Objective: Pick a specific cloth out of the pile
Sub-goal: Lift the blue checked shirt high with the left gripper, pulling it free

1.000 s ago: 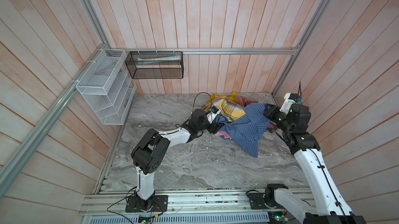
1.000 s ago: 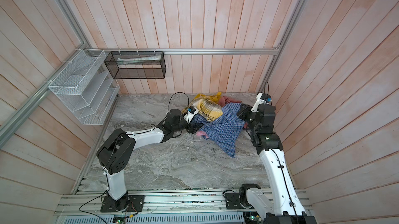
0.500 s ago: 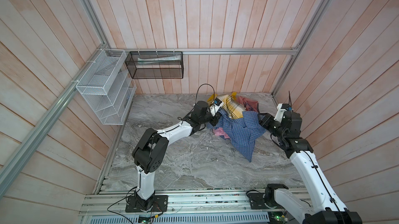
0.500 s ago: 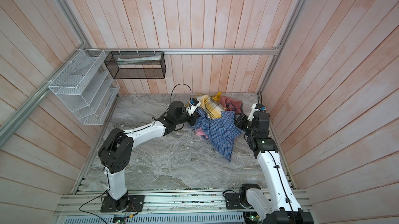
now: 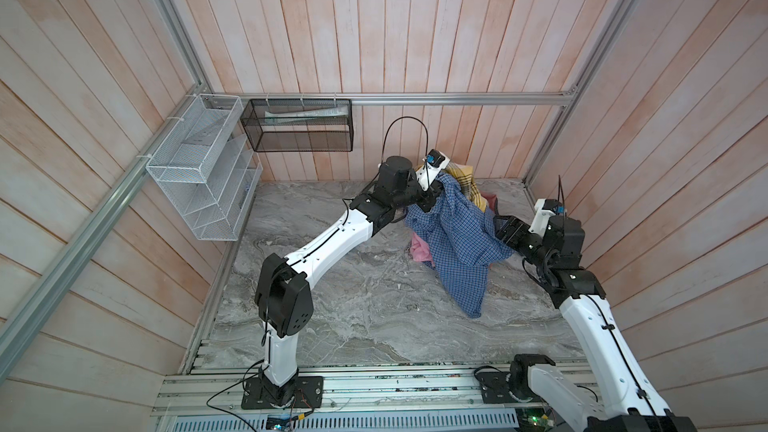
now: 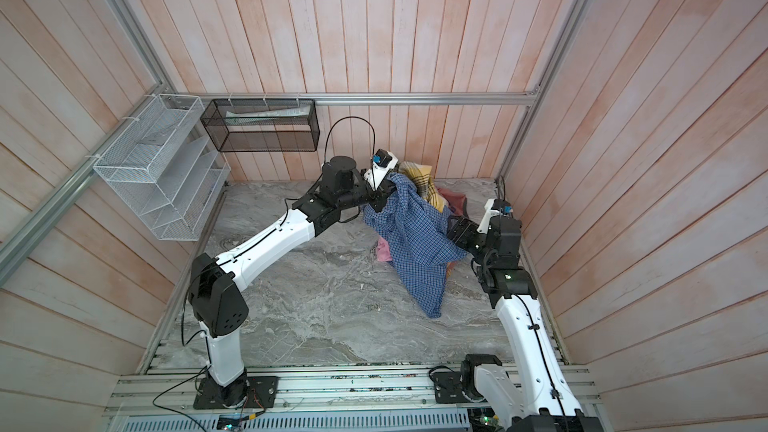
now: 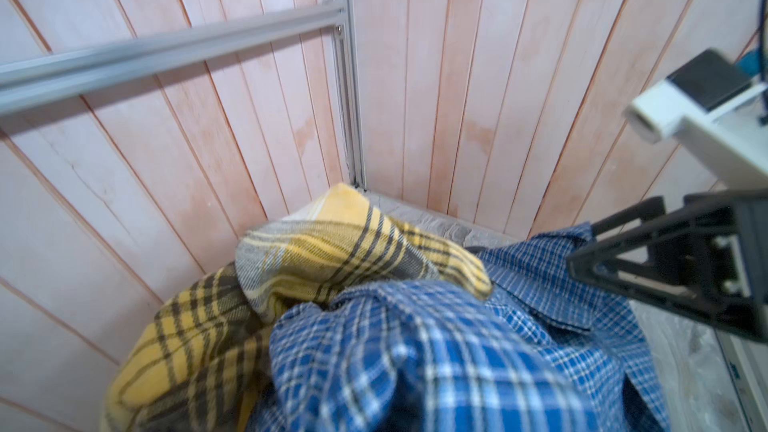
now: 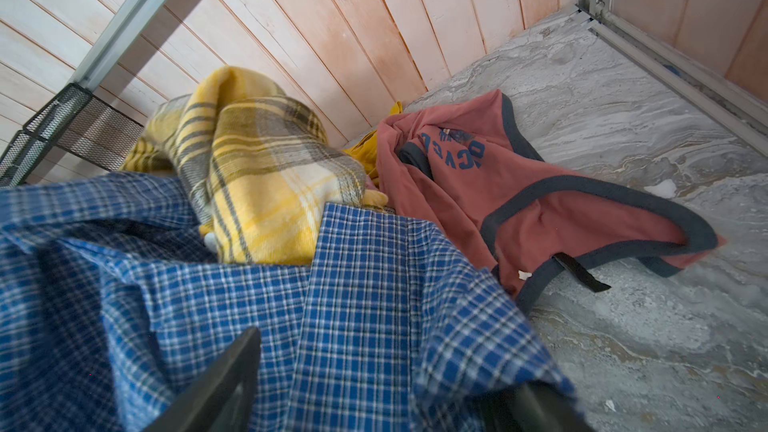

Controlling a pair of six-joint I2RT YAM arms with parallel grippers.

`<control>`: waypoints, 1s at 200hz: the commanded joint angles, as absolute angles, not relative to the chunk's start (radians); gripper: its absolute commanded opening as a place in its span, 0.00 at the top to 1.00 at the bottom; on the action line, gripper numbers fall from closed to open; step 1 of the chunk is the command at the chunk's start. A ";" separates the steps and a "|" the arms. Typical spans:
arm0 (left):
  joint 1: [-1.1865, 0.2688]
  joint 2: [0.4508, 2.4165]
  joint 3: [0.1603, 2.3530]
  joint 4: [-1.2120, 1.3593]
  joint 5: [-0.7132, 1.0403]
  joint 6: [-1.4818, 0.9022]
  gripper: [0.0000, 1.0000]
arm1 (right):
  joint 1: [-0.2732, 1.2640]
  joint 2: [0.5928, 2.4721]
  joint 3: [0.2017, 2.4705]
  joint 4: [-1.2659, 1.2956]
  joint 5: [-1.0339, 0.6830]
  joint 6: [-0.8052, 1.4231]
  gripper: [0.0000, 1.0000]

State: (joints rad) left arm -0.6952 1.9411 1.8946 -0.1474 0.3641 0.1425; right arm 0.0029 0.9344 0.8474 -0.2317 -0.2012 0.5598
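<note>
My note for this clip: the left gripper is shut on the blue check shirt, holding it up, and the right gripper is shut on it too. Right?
The left gripper is shut on the blue check shirt, holding it up, but the right gripper is open: the right wrist view shows its fingers spread wide with the shirt lying between them.

Two arms (image 5: 328, 238) (image 5: 598, 326), two baskets (image 5: 199, 168) (image 5: 297, 124), one pile (image 5: 467, 180)

Robot lab test cell, not a home: pale plank walls (image 5: 374, 34) framed by aluminium rails (image 5: 457, 98), marble-look tabletop (image 5: 353, 305), two white arms (image 5: 328, 238) bolted to a slotted metal base (image 5: 395, 392), white wire rack (image 5: 199, 168) and black mesh basket (image 5: 299, 130) hung on the rails.
</note>
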 commanded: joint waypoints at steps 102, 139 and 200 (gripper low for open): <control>-0.746 1.953 2.082 -0.309 0.410 0.158 0.90 | -0.008 0.888 0.850 -0.226 -0.168 0.467 0.14; -0.744 1.808 1.942 -0.257 0.355 0.164 0.90 | -0.008 0.878 0.823 -0.185 -0.195 0.479 0.13; -0.745 1.647 1.875 -0.227 0.171 0.220 0.90 | -0.008 0.869 0.812 -0.156 -0.184 0.497 0.12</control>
